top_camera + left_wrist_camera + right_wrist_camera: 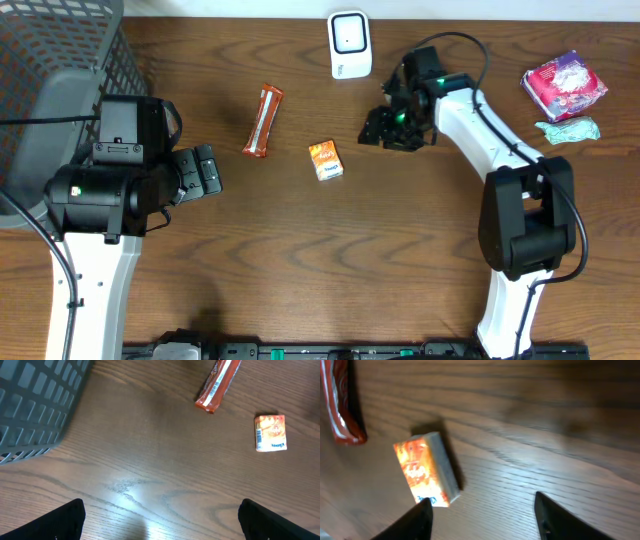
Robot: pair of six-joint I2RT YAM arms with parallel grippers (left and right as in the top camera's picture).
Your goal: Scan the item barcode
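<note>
Dark wooden surface [300, 250]. A small orange box [325, 160] lies flat at eight o'clock from the right tool [372, 130], near it, not touching; the tool's jaws stand apart, empty.

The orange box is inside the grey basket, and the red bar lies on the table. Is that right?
Not quite. The box is not inside the basket. It lies on the table, near the bar, and the overhead view shows it. The bar does lie on the table, as you said.
</note>
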